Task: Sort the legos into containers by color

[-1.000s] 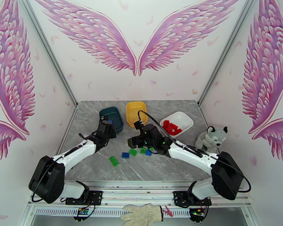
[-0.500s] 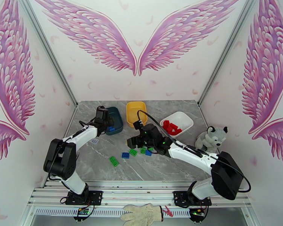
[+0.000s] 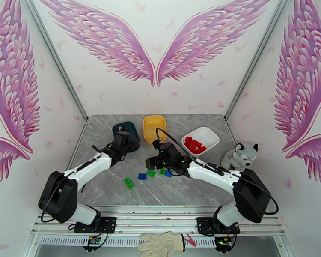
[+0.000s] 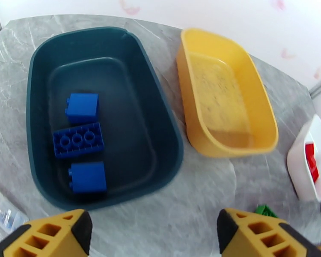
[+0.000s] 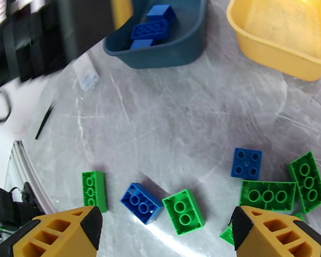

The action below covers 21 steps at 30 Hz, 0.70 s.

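Marble table point(image 3: 177, 193) holds teal tub point(image 4: 126, 103), yellow tub point(image 3: 154, 127), white tub point(image 3: 208, 134), loose bricks point(image 3: 129, 183).

Lab booth: aluminium frame point(image 3: 51, 52), wing-mural walls point(image 3: 117, 43)

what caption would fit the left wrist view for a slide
Open left gripper facing a dark teal tub with three blue bricks, an empty yellow tub beside it.

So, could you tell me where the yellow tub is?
In the top view the yellow tub sits at the back centre of the table, between the dark teal tub on its left and the white tub on its right.
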Each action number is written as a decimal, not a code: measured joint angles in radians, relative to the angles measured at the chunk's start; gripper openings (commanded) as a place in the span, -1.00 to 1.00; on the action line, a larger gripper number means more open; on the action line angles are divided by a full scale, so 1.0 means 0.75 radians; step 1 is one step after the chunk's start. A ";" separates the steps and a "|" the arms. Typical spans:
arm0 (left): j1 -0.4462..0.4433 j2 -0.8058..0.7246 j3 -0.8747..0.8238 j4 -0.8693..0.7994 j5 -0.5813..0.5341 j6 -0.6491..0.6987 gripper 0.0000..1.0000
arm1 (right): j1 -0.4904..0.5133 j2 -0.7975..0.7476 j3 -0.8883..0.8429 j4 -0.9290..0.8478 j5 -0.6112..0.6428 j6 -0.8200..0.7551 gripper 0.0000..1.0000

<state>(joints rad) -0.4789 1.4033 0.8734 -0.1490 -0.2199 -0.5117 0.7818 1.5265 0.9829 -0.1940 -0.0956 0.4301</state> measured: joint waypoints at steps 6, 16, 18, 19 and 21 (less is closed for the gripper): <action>-0.107 -0.190 -0.231 -0.023 -0.049 0.004 0.81 | -0.010 0.000 0.001 -0.031 0.045 0.026 0.86; -0.313 -0.335 -0.408 -0.143 -0.027 -0.019 0.98 | -0.138 -0.020 -0.001 -0.067 -0.005 0.096 0.90; -0.368 -0.339 -0.420 -0.152 -0.014 -0.023 0.98 | -0.146 -0.045 -0.001 -0.067 -0.019 0.102 0.93; -0.389 -0.339 -0.427 -0.153 -0.011 -0.026 0.97 | -0.146 -0.057 -0.002 -0.067 -0.026 0.105 0.94; -0.435 -0.336 -0.447 -0.154 -0.012 -0.036 0.98 | -0.146 -0.085 -0.003 -0.066 -0.043 0.113 0.95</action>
<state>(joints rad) -0.8051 1.1515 0.5385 -0.2642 -0.2287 -0.5388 0.6720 1.4624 0.9806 -0.2432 -0.1280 0.5152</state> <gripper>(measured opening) 0.987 0.971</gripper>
